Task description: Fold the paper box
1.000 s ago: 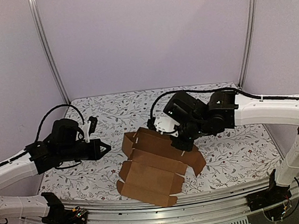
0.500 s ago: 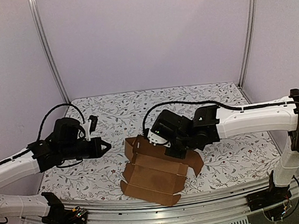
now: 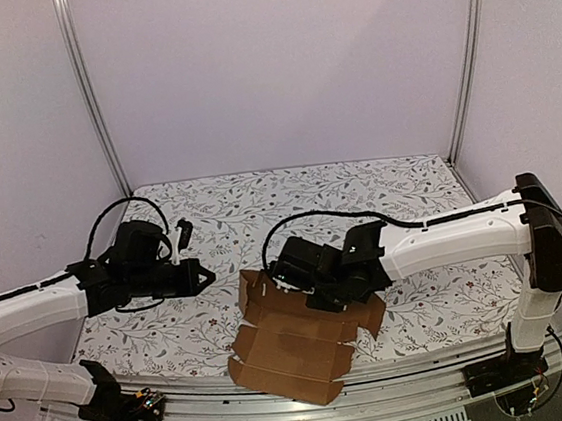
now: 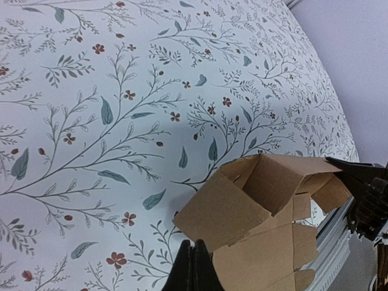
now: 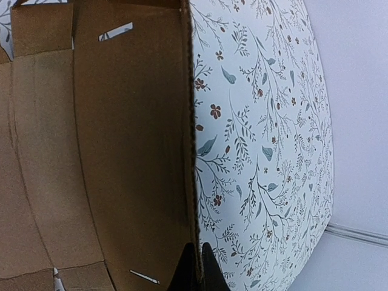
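Right wrist: slits (image 5: 115, 31) in paper box (image 5: 127, 157).

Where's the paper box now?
Top view: the paper box lies half-folded at the near edge of the table, centre, the jaws of the right arm over its far half, the left arm to its left.
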